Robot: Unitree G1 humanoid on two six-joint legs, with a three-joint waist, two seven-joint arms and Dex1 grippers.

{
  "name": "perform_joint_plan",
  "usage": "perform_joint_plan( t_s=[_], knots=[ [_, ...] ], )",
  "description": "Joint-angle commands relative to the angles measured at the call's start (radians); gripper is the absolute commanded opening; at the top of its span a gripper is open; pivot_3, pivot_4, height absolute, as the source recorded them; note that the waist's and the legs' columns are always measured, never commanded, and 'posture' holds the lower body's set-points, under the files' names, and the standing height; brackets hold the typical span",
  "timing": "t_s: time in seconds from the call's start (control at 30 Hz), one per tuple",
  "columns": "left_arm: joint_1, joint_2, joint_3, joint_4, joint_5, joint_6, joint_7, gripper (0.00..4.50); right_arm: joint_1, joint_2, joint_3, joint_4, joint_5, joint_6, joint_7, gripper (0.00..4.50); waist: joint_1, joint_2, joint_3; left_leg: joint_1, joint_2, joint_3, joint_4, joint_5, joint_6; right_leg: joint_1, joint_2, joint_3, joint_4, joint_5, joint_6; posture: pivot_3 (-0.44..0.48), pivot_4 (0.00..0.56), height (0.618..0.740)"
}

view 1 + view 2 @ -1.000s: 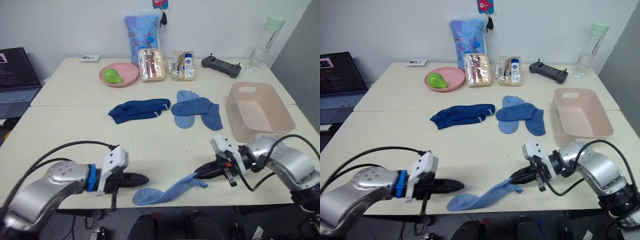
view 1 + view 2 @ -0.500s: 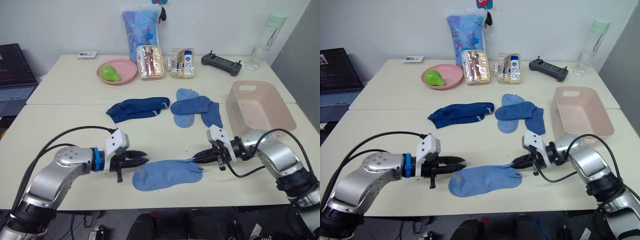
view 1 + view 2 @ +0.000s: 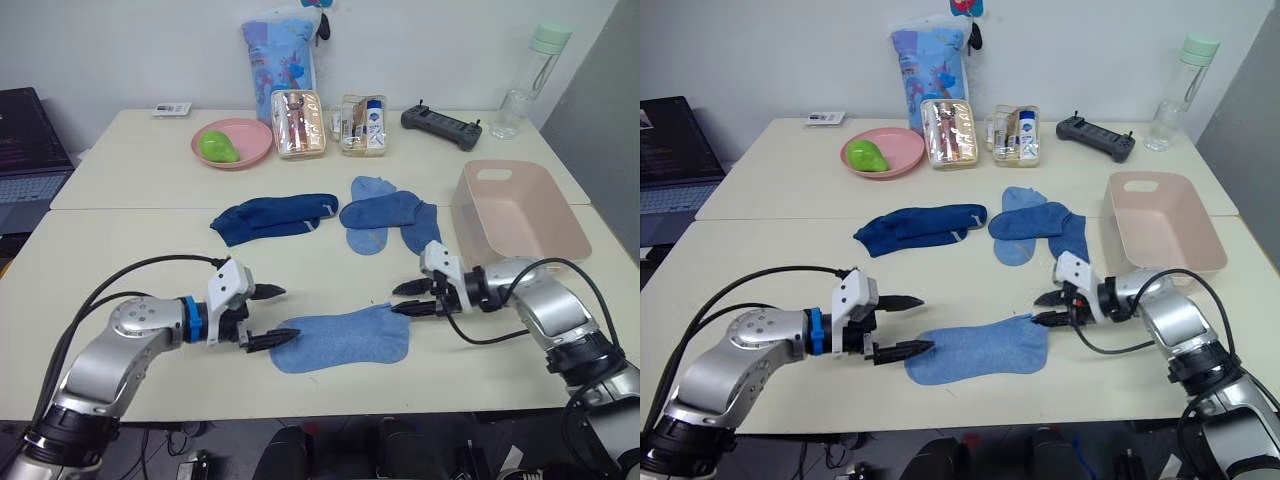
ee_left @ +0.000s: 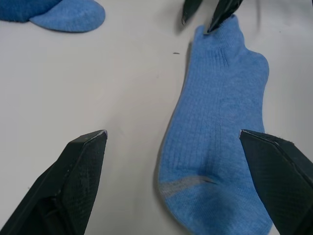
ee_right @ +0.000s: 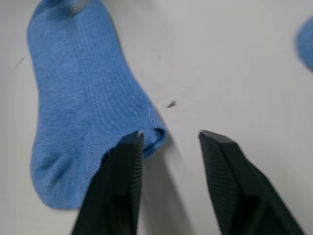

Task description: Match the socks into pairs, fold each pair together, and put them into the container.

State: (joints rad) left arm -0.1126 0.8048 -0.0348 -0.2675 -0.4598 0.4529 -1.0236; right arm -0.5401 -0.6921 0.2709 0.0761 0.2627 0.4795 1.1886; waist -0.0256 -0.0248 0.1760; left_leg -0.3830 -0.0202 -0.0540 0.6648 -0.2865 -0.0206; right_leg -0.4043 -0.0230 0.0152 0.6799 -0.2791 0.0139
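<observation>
A medium-blue sock (image 3: 345, 340) is lying flat on the bench (image 3: 140, 250) between both tools: left tool (image 3: 270, 314) gaping at its toe, right tool (image 3: 402, 298) spread at its cuff.

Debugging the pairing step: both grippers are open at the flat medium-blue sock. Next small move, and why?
Probably close both grippers on the toe and cuff of the flat medium-blue sock to straighten it. That sock lies spread on the cream table with no mate beside it; the left gripper and the right one are open.
</observation>
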Motion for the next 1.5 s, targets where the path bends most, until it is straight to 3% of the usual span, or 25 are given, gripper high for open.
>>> perform_joint_plan(
  t_s=[0.03,0.17,0.3,0.43,0.53,0.77,0.8,1.17,1.37,1.5],
  knots=[
    [0.048,0.001,0.025,-0.051,0.011,0.013,0.036,4.5,-0.014,-0.036,-0.074,-0.061,0.072,0.065,0.042,3.19,0.0,0.0,0.0,0.0,0.0,0.0,0.0,0.0,0.0,0.0,0.0,0.0,0.0,0.0,0.0,0.0,0.15,0.74],
    [0.111,-0.012,0.038,-0.062,0.01,0.056,0.096,4.5,0.028,-0.071,-0.105,-0.119,0.131,0.17,0.056,3.19,0.0,0.0,0.0,0.0,0.0,0.0,0.0,0.0,0.0,0.0,0.0,0.0,0.0,0.0,0.0,0.0,0.15,0.74],
    [0.138,-0.033,0.028,-0.063,0.01,0.052,0.11,4.5,0.074,-0.067,-0.081,-0.129,0.096,0.145,0.029,3.19,0.002,0.0,0.0,0.0,0.0,-0.001,0.0,0.0,0.0,0.001,0.0,0.0,0.0,0.0,0.0,0.0,0.15,0.74],
    [0.134,-0.042,0.01,-0.044,0.042,0.038,0.127,3.57,0.1,-0.032,-0.042,-0.122,0.051,0.105,-0.007,3.23,0.002,0.0,0.0,0.001,0.0,0.0,0.001,0.0,0.0,0.001,0.0,0.0,0.001,0.001,-0.001,0.0,0.15,0.74],
    [0.133,-0.047,0.016,-0.045,0.034,0.046,0.126,2.64,0.114,-0.019,-0.028,-0.111,0.03,0.079,-0.015,2.56,0.001,0.0,0.0,0.001,0.0,0.0,0.001,0.0,0.0,0.001,0.0,0.0,0.001,0.001,-0.001,0.0,0.15,0.74],
    [0.136,-0.044,0.031,-0.047,0.033,0.046,0.127,0.38,0.14,-0.025,-0.035,-0.147,0.058,0.101,0.009,0.02,0.001,0.0,0.0,0.0,0.0,0.0,0.001,0.0,0.0,0.001,0.0,0.0,0.001,0.001,-0.001,0.0,0.15,0.74],
    [0.133,-0.045,0.035,-0.046,0.029,0.049,0.129,0.06,0.142,-0.026,-0.035,-0.15,0.059,0.103,0.011,0.0,0.001,0.0,0.0,0.001,0.0,0.0,0.001,0.0,0.0,0.001,0.0,0.0,0.001,0.001,-0.001,0.0,0.15,0.74],
    [0.088,-0.022,0.064,0.023,0.046,0.034,0.116,0.02,0.19,0.002,-0.063,-0.268,0.12,0.199,-0.045,0.0,0.0,0.0,0.0,0.001,0.0,0.0,0.001,0.0,0.0,0.001,0.0,0.0,0.001,0.001,-0.001,0.0,0.15,0.74],
    [0.085,-0.02,0.054,0.026,0.05,0.029,0.088,0.02,0.195,-0.01,-0.06,-0.241,0.09,0.157,-0.068,0.0,0.001,0.0,0.0,0.001,0.0,0.0,0.001,0.0,0.0,0.001,0.0,0.0,0.001,0.001,-0.001,0.0,0.15,0.74],
    [0.085,-0.029,0.077,0.028,0.059,0.016,0.104,1.22,0.194,-0.025,-0.074,-0.22,0.075,0.124,-0.073,1.35,0.001,0.0,0.0,0.001,0.0,0.0,0.001,0.0,0.0,0.001,0.0,0.0,0.001,0.001,-0.001,0.0,0.15,0.74]
  ],
)
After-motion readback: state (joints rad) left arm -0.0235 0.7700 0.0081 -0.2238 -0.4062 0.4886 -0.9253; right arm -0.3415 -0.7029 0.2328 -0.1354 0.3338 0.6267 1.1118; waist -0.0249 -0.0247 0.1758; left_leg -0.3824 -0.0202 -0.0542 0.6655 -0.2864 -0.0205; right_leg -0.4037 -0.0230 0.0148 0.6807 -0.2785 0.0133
